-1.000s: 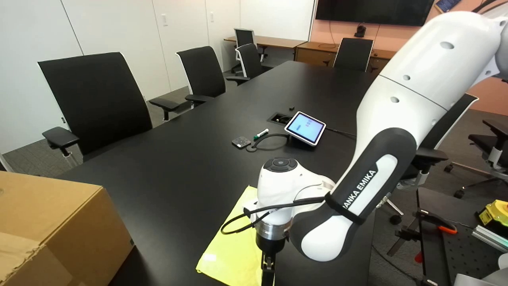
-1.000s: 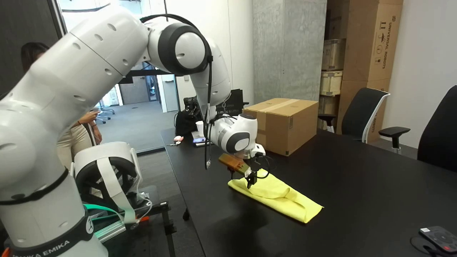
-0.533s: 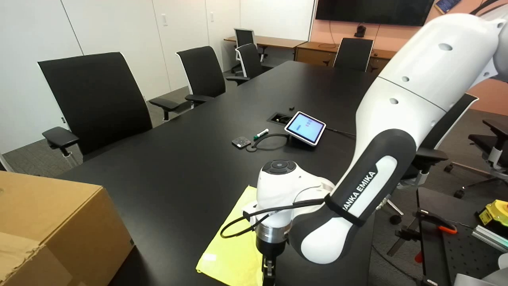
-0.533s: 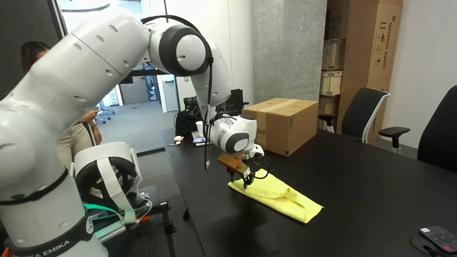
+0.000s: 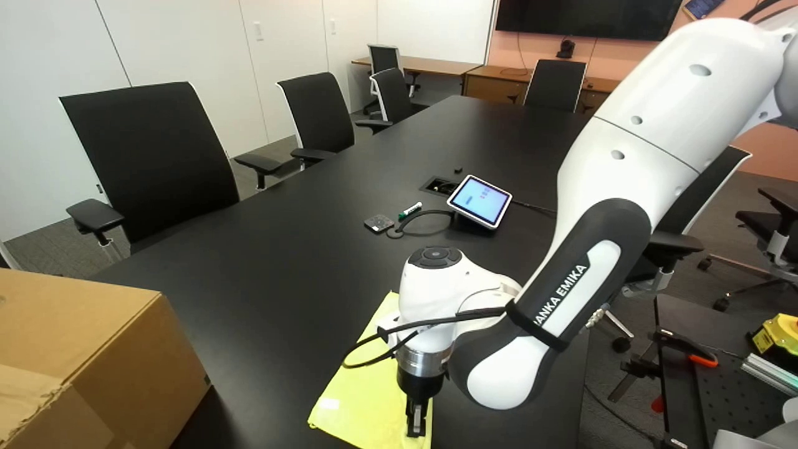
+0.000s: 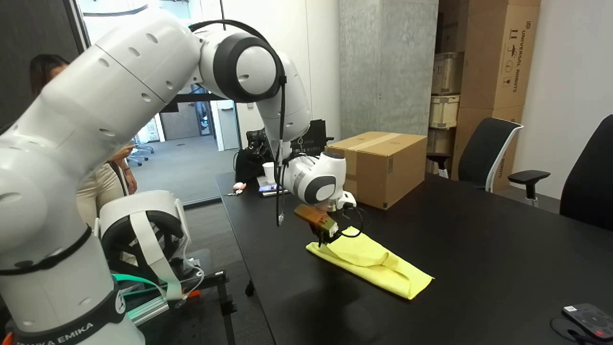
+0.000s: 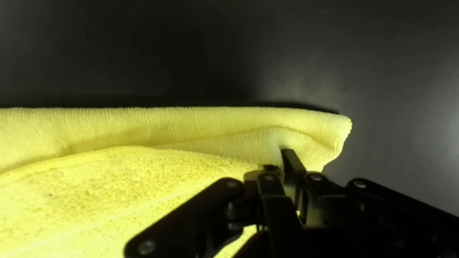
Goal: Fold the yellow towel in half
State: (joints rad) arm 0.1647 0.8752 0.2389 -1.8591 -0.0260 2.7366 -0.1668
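The yellow towel (image 5: pixel 358 399) lies on the black table, creased, with one long side rolled over in a ridge and a loose flap on top, as an exterior view shows the towel (image 6: pixel 378 261). My gripper (image 5: pixel 416 430) points down at the towel's end close to the table's side edge. In the wrist view the gripper (image 7: pixel 280 162) has its fingers drawn nearly together just inside the towel's corner. A small pinch of cloth rises between the fingertips (image 7: pixel 292 161). The left finger's tip is partly hidden behind its own linkage. The ribbed towel (image 7: pixel 161 122) puckers around them.
A large cardboard box (image 6: pixel 378 167) stands on the table beyond the towel. A tablet (image 5: pixel 480 201), a marker (image 5: pixel 410 210) and a small dark device (image 5: pixel 378 223) lie farther along. A white cup (image 6: pixel 269 172) and a phone (image 6: pixel 268 188) sit near the table edge.
My gripper's fingers have come together from wide apart onto the cloth. The hand dipped slightly and shifted a little. The towel has kept its place.
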